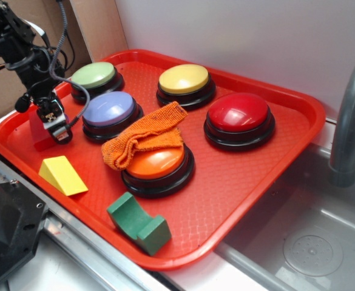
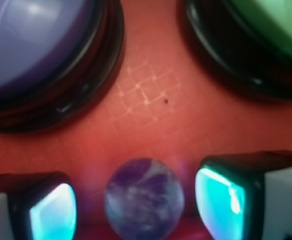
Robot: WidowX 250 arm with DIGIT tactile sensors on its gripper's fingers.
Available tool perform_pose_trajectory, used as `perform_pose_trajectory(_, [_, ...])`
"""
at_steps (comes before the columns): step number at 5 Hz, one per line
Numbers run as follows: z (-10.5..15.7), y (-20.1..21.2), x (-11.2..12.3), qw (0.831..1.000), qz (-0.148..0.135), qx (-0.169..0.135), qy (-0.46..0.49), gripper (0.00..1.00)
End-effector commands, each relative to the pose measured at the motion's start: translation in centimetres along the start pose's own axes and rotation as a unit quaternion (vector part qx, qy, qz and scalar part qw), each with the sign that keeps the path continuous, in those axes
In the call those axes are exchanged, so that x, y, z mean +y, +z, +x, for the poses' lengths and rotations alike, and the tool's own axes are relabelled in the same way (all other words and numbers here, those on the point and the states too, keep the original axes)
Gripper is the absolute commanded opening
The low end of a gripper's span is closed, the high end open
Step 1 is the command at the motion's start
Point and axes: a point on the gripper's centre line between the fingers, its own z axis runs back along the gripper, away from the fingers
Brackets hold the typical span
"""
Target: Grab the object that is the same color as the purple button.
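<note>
The small glossy purple ball point(image 2: 144, 197) lies on the red tray point(image 2: 150, 105), right between my two fingers, with a gap on each side. My gripper point(image 2: 136, 207) is open and down at the tray, its cyan pads point(image 2: 219, 197) flanking the ball without touching it. In the exterior view the gripper point(image 1: 59, 128) is at the tray's left side, just left of the purple button point(image 1: 109, 109), and it hides the ball. The purple button's lavender dome point(image 2: 31, 45) fills the upper left of the wrist view.
The green button point(image 1: 94, 76) stands behind the gripper and shows top right in the wrist view point(image 2: 265, 30). A red block point(image 1: 37, 133) is beside the gripper. A yellow wedge point(image 1: 63, 176), green block point(image 1: 138, 223), orange cloth point(image 1: 144, 140) on an orange button, yellow and red buttons share the tray.
</note>
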Motion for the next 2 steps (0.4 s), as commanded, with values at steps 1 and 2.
perform_pose_trajectory(1, [1.04, 0.57, 1.05, 1.000, 0.022, -0.001, 0.003, 0.00])
perform_pose_trajectory(2, [1.32, 1.18, 0.90, 0.999, 0.026, -0.006, 0.019, 0.00])
